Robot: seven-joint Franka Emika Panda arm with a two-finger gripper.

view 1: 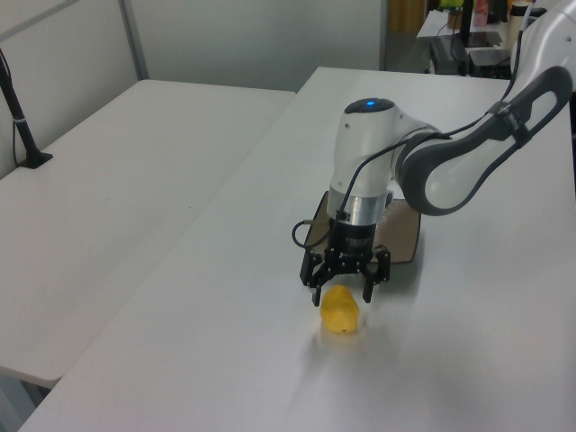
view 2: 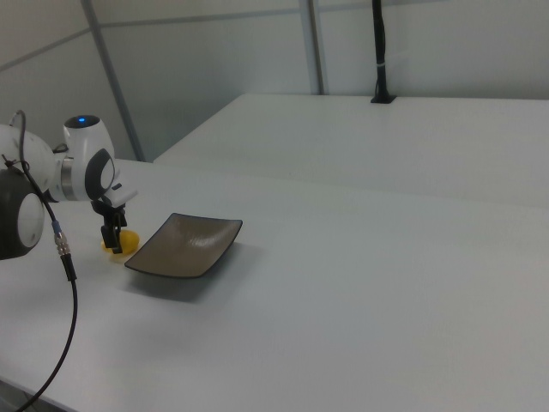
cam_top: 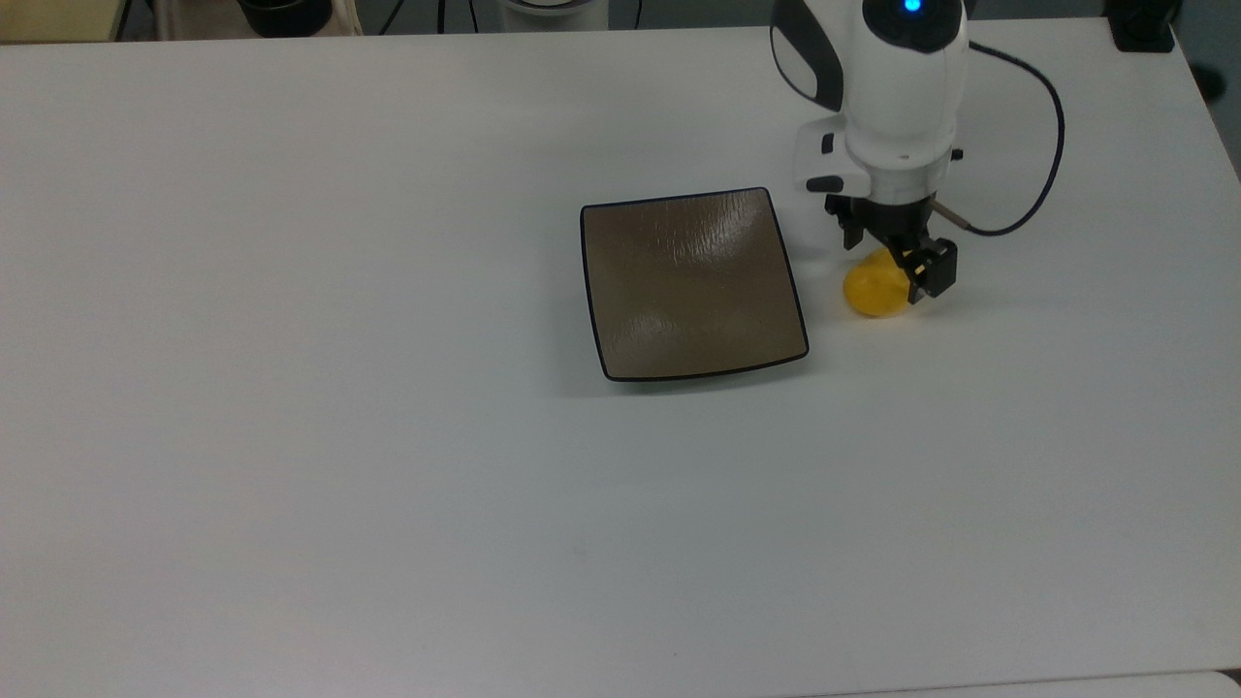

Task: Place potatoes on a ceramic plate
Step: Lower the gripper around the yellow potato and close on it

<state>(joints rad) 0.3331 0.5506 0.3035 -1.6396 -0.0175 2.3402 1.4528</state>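
End effector [view 1: 343,284] spread wide, straddling potato [view 1: 339,310] on table [cam_top: 291,485], beside ceramic plate [cam_top: 690,281]

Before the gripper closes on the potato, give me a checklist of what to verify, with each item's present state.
1. Gripper open: ok; in the left view its fingers stand apart.
2. Fingers on either side of the yellow potato: ok in the left view; in the top view one finger is at the potato's right end.
3. Fingers low enough to grip the middle: cannot tell; the tips look near the potato's top.
4. Potato resting on the white table, not yet lifted: ok.
5. Ceramic plate bare and ready: ok.
6. Plate apart from the potato: ok, a strip of table shows between them.
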